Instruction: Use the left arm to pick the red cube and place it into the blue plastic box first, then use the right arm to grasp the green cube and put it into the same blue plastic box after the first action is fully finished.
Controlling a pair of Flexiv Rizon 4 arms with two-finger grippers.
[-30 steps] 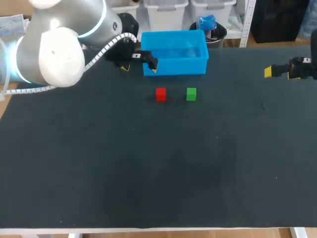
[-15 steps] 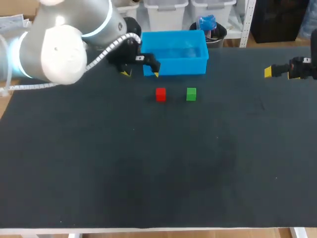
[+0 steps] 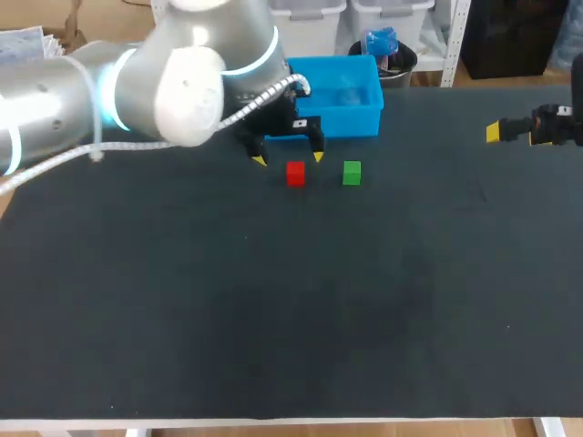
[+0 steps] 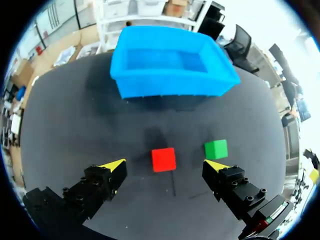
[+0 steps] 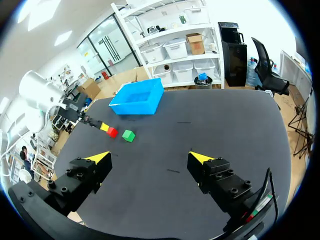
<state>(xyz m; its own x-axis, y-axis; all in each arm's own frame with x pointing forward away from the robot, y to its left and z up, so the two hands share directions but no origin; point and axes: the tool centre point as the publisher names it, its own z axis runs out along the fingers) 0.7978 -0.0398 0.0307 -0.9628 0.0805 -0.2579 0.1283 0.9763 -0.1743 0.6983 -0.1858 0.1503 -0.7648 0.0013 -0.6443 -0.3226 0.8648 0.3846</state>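
L gripper (image 3: 289, 159) is hanging spread wide over red cube (image 4: 163, 159); green cube (image 4: 216, 149) just beside, blue plastic box (image 4: 170, 82) near. R gripper (image 5: 150, 157), also spread, is sitting at table (image 3: 273, 319) edge.

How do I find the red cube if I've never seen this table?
Look for the blue plastic box at the far edge of the dark table. Two little cubes sit apart in front of it; the red cube is the one by the left gripper, and its neighbour is the green cube.
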